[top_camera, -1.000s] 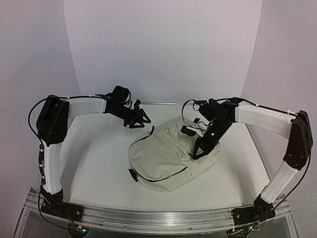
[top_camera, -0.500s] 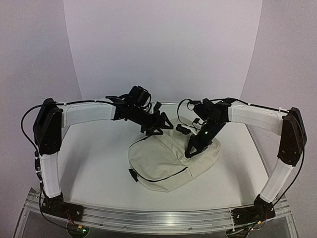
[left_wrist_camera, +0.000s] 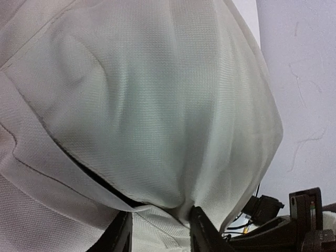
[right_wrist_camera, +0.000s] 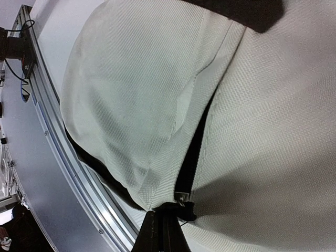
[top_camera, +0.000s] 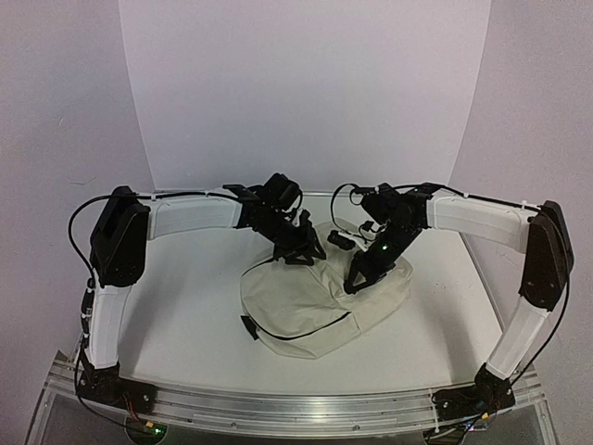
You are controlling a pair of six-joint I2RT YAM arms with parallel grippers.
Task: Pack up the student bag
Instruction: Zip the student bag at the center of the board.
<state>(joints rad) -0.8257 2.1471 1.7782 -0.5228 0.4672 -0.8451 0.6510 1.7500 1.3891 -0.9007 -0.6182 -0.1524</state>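
**Right gripper (right_wrist_camera: 160, 227) pinched on zip pull (right_wrist_camera: 184, 211); left gripper (left_wrist_camera: 157, 223) half open on bag (top_camera: 306, 311)**

White table (top_camera: 185, 306), metal rail (top_camera: 296, 403) along the near edge. The bag is cream and soft. It lies slumped mid-table, a bit right of centre, between the two arms, with a black zip line curving across its near face.

The left arm (top_camera: 195, 215) reaches in from the left and the right arm (top_camera: 482, 221) from the right. Both wrists are down at the bag's far end, left on the far-left corner and right on the far-right side, near each other but apart.

Left wrist view: the fingers (left_wrist_camera: 202, 233) stand partly apart with a bunched fold of bag cloth between them, creases running to the inner edge of one finger. Can't tell if the fold is actually clamped.

Right wrist view: the jaws are fully together, tips on the small black pull. A zip gap (right_wrist_camera: 195, 142) shows dark above it.
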